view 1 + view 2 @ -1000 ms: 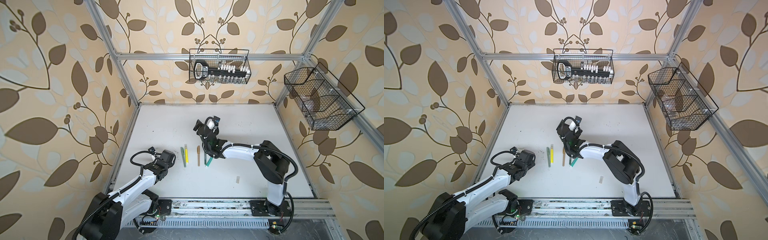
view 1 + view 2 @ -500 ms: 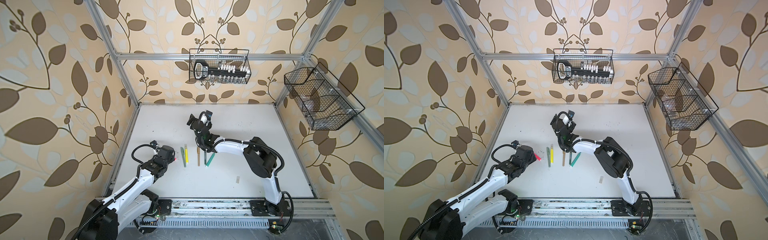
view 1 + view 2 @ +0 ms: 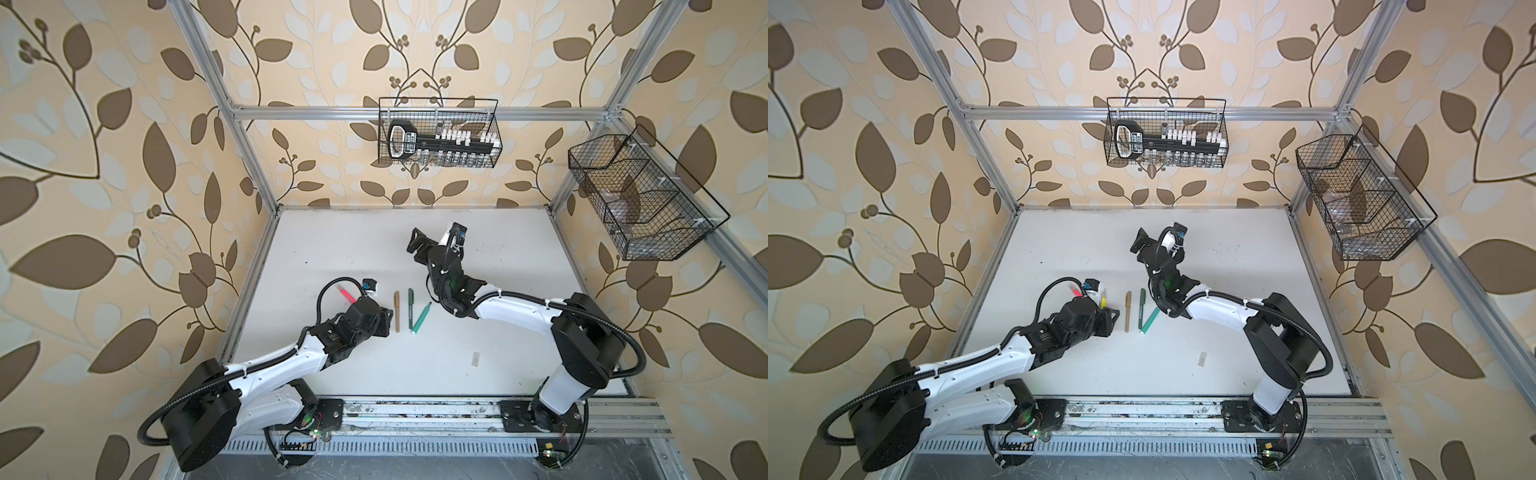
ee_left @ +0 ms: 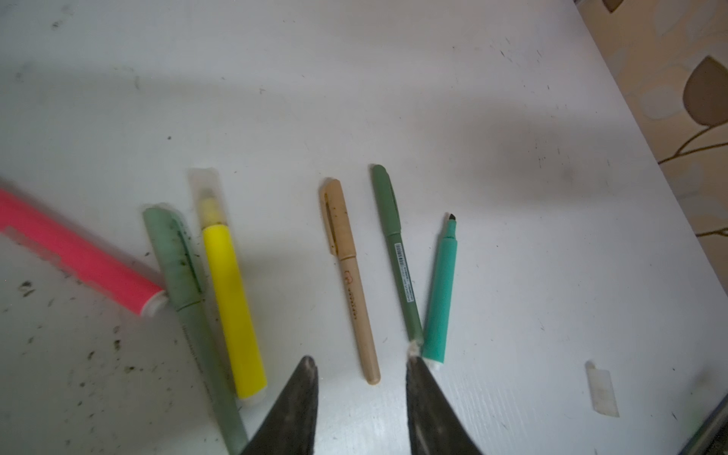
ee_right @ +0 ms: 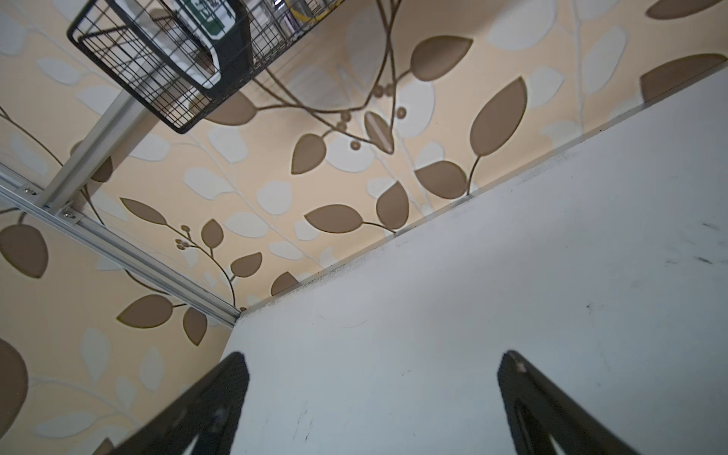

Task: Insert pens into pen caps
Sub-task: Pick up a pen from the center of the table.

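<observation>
Six pens lie in a row on the white table. From one side they are a pink marker, a capped grey-green pen, a yellow marker under a clear cap, a capped tan pen, a capped dark green pen and an uncapped green marker. One loose clear pen cap lies apart from them. My left gripper is open and holds nothing, its tips just short of the tan pen's end. My right gripper is open wide over bare table, raised behind the pens.
In both top views a wire basket hangs on the back wall and another wire basket on the right wall. The clear cap lies at the front right of the table, away from both arms.
My left gripper swung right to the row of pens and opened; the pink marker now lies on the table at its left. My right arm drew back from the pens, leaving the green marker tilted.
</observation>
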Robot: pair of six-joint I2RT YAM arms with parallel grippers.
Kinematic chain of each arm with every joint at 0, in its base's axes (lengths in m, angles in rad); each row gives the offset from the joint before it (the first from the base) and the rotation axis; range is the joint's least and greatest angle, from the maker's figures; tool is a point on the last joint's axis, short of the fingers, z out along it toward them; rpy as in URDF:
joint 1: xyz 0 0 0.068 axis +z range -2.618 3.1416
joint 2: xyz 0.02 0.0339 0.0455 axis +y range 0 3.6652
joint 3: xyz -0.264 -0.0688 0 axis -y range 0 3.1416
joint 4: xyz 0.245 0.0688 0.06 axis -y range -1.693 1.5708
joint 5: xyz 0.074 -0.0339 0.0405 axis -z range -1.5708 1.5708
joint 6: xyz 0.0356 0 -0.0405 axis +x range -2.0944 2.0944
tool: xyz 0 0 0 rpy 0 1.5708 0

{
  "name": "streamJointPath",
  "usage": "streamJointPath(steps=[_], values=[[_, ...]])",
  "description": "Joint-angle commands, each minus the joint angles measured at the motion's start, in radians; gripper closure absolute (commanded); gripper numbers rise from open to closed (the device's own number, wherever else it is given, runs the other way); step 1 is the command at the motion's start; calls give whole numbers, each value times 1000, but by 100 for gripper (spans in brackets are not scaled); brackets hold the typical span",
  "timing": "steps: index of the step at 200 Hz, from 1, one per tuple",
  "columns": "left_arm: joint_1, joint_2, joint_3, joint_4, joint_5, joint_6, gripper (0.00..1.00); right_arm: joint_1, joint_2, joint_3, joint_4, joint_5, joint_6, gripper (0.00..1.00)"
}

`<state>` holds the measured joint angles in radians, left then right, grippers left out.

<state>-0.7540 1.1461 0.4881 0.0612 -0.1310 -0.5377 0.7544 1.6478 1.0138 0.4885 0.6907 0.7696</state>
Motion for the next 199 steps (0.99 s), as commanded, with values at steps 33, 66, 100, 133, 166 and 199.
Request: streamJointPath(steps=[33, 66, 100, 133, 166, 199], values=[[-63, 223, 171, 77, 79, 118, 65, -49, -169, -138, -60, -42, 27, 1], [-112, 340, 265, 10, 56, 161, 68, -71, -292, -203, -140, -53, 26, 1], [-120, 405, 313, -12, 80, 181, 64, -133, -460, -317, -223, -86, 48, 0], [-127, 472, 369, -58, 72, 195, 64, -193, -654, -432, -316, -72, 55, 0], [-128, 525, 415, -103, 51, 205, 64, -247, -809, -503, -411, -67, 47, 0], [-128, 579, 469, -152, 43, 216, 64, -300, -904, -536, -513, -85, 37, 0]])
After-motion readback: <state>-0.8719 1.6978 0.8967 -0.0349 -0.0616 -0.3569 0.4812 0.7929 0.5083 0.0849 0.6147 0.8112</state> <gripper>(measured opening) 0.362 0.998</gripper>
